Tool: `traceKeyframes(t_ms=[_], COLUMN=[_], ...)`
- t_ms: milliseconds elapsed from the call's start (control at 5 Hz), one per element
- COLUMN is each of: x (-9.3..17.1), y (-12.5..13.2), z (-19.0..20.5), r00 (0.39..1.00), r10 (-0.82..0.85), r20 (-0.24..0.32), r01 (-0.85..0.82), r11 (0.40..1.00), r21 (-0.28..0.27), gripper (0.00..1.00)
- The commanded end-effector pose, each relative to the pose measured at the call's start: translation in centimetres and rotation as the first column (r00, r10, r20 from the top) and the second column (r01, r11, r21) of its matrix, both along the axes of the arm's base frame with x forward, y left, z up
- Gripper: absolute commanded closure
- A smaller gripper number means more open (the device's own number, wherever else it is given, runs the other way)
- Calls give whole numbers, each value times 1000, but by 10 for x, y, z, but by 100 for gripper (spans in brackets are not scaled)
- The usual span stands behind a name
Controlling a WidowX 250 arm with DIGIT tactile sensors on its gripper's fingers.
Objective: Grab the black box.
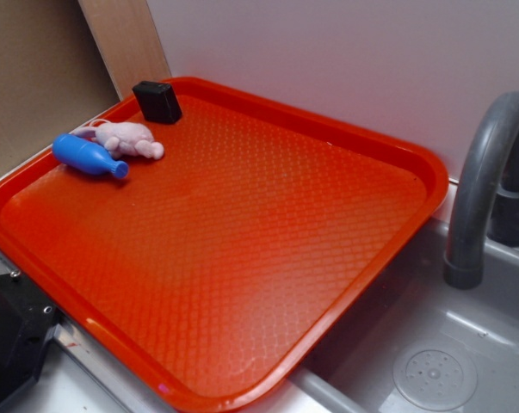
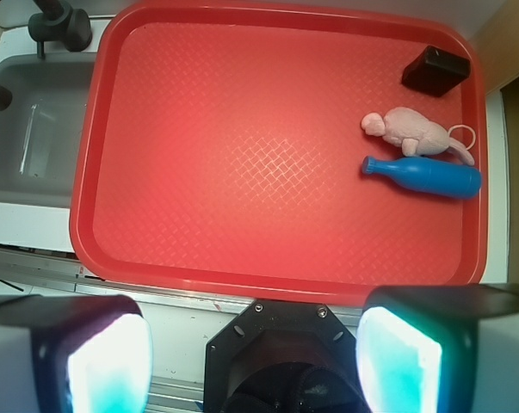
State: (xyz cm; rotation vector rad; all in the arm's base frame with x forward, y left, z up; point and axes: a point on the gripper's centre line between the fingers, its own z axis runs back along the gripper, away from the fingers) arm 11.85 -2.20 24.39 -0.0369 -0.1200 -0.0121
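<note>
Black box (image 1: 157, 101) in far corner of red tray (image 1: 354, 146), likely light, hard, smooth; best pinched across short flat sides; pincer (image 2: 255, 344) spread wide, pinching nothing.

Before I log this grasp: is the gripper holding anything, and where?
Nothing. The gripper is open and empty; the black box sits untouched on the tray.

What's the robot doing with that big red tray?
Nothing is being held yet. The gripper is open, hanging above the tray's near edge. The black box it wants sits in the far corner, beside a pink plush mouse and a blue toy bottle. A grey sink is next to the tray.
</note>
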Motion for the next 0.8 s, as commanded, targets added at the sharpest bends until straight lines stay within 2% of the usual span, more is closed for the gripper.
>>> traceKeyframes(t_ms=[0, 200, 400, 600], x=[0, 26, 73, 97], y=[0, 32, 69, 88], z=[0, -32, -55, -72], r00=[1000, 999, 994, 997], r10=[0, 23, 75, 37], r20=[0, -46, -79, -67], r01=[0, -23, -71, -36], r11=[1000, 1000, 996, 999], r21=[0, 2, 46, 22], gripper=[0, 0, 0, 0])
